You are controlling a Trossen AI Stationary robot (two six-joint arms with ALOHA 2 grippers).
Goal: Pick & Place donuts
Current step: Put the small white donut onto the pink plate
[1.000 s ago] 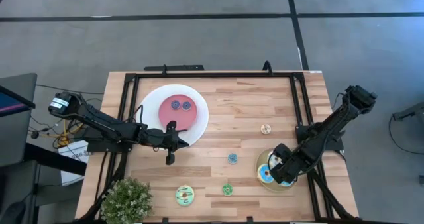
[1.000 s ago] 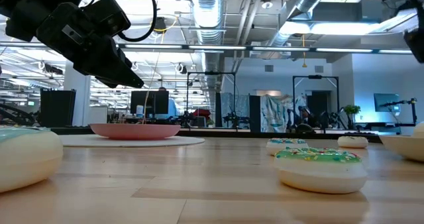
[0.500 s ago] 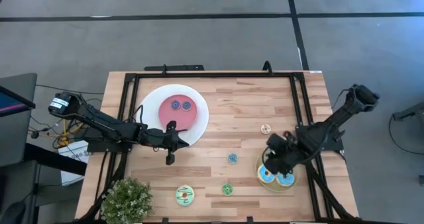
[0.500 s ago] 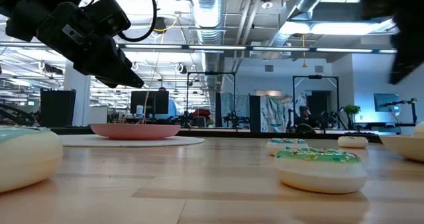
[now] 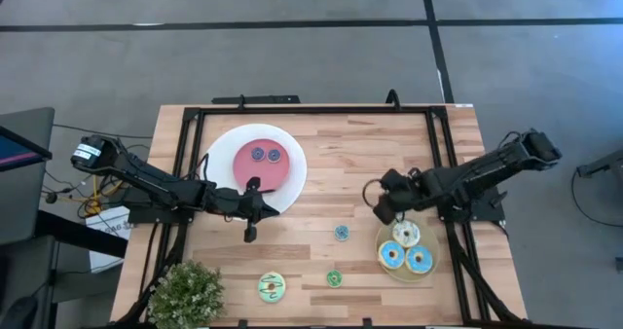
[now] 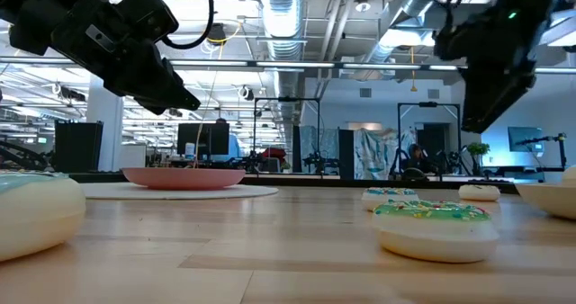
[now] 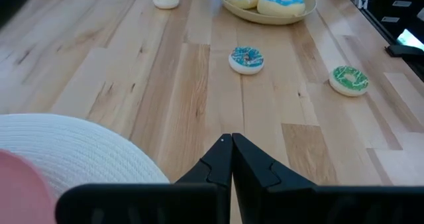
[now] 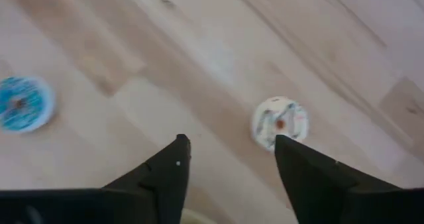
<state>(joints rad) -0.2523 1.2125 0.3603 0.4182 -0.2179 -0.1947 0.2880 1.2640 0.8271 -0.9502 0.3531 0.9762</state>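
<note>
My right gripper is open above the bare wood, a small white-and-tan donut lying just ahead of its fingertips and a small teal donut farther off. In the high view it hovers just beyond the tan plate, which holds a white donut and two blue ones. My left gripper is shut, over the near rim of the white plate. Two purple donuts lie on its pink centre. A small green donut and a pale green donut rest flat on the table.
A potted plant stands at the near left corner. A black frame runs round the table top. Bare wood lies between the two plates and along the far side.
My right gripper has come off the tan plate and travelled toward the far edge and the table's left, ending near the small white-and-tan donut. Three donuts now show uncovered in the tan plate.
</note>
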